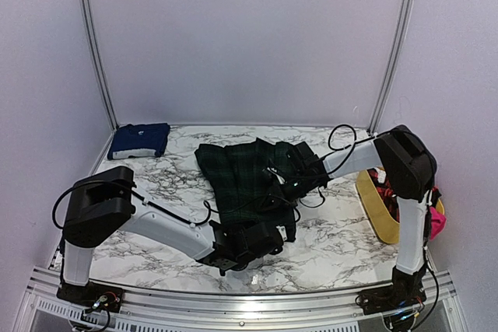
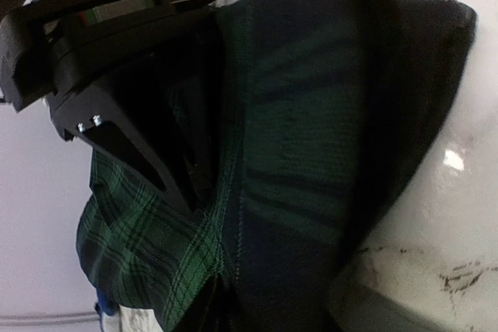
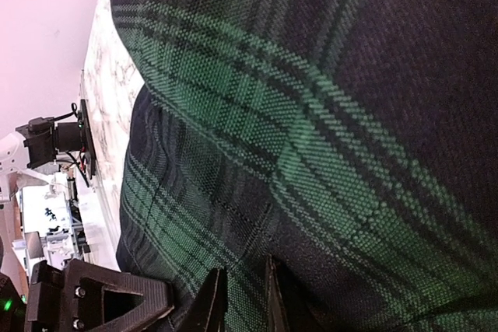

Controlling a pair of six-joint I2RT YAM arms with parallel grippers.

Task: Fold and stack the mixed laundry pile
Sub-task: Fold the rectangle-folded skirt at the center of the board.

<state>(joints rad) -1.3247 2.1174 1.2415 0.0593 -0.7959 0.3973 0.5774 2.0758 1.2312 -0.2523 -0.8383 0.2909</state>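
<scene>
Your plaid garment (image 1: 237, 172) lies spread mid-counter (image 1: 342, 239). It looks soft, limp and light, likely to sag, so take it at a hem or corner. Left pincer (image 1: 264, 237) sits low at its near edge, arm stretched flat; grip can't be told. Right pincer (image 3: 241, 299) reaches in from the right, narrow, pinching a plaid fold.

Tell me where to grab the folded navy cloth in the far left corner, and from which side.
Probably its near edge, coming from the front. The navy cloth lies flat and folded in the back corner, walls close behind and left, so the near and right edges are the open ones. The plaid garment lies apart to its right.
</scene>
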